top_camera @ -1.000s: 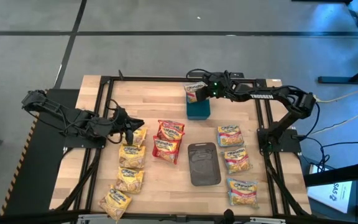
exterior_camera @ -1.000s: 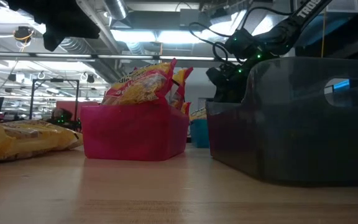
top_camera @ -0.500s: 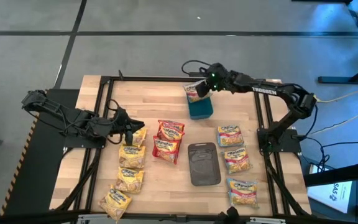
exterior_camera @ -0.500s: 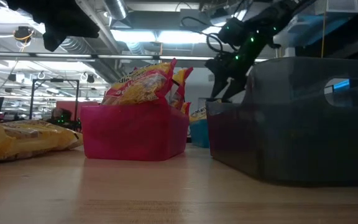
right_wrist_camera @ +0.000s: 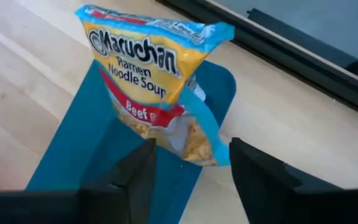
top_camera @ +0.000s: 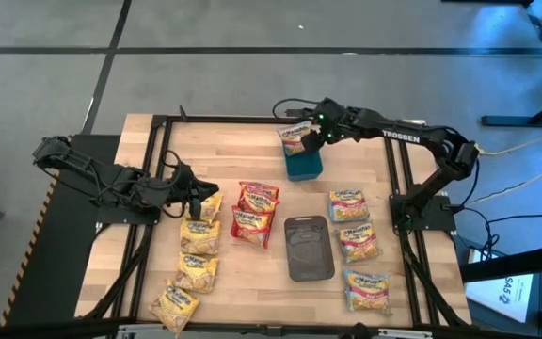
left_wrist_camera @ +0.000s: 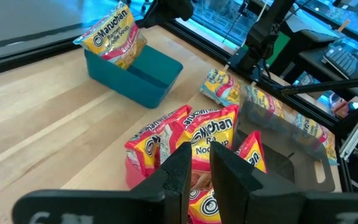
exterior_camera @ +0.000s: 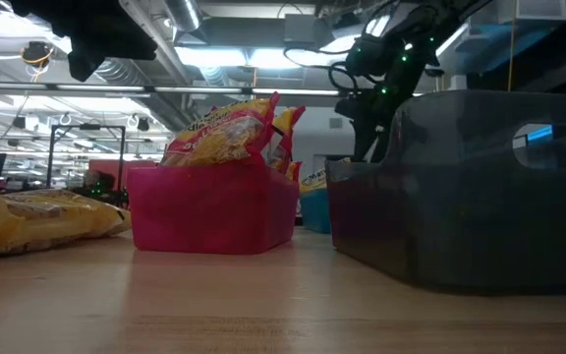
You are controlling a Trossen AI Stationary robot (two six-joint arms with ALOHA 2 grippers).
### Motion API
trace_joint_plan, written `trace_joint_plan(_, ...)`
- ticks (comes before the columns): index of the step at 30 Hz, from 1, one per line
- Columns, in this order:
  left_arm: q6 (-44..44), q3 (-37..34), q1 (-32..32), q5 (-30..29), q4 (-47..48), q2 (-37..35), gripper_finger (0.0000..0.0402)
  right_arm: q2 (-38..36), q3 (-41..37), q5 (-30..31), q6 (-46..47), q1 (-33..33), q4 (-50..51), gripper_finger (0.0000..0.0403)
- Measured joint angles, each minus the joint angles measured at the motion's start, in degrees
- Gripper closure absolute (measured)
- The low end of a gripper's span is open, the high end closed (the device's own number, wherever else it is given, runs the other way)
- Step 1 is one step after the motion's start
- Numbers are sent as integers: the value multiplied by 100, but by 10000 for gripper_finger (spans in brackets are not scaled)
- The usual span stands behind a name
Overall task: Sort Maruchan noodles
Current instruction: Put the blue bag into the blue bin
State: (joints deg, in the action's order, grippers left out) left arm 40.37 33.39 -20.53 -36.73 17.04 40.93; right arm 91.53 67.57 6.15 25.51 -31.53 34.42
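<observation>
One Maruchan noodles packet (right_wrist_camera: 157,74), yellow with blue edges, stands with its lower end in the teal tray (right_wrist_camera: 73,149) at the far middle of the table and leans on the tray's rim. My right gripper (right_wrist_camera: 191,149) hovers open just above it (top_camera: 310,135), one finger to each side of the packet's lower end, touching nothing. My left gripper (top_camera: 194,196) waits at the left over the yellow packets (top_camera: 199,235); its fingers (left_wrist_camera: 176,174) are nearly together with nothing between them. Red packets (top_camera: 252,212) stand in the pink tray (exterior_camera: 209,206).
A dark grey tray (top_camera: 308,247) lies near the middle front. Three blue-and-pink packets (top_camera: 358,243) lie in a row on the right. Several yellow packets run along the left down to the near edge (top_camera: 174,306). Bare wood lies between the teal tray and the left arm.
My right gripper has opened, risen from the teal tray and tipped its wrist. The yellow-and-blue packet stays leaning in the tray.
</observation>
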Motion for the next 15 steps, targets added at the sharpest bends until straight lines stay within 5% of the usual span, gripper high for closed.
trace_joint_plan(10, 1, 0, 0, -2, -9, 0, 349, 417, -2, 546, 10, 4, -16, 322)
trace_joint_plan(15, 1, 0, 0, -3, -13, -1, 349, 685, -2, 154, -94, 7, -268, 380)
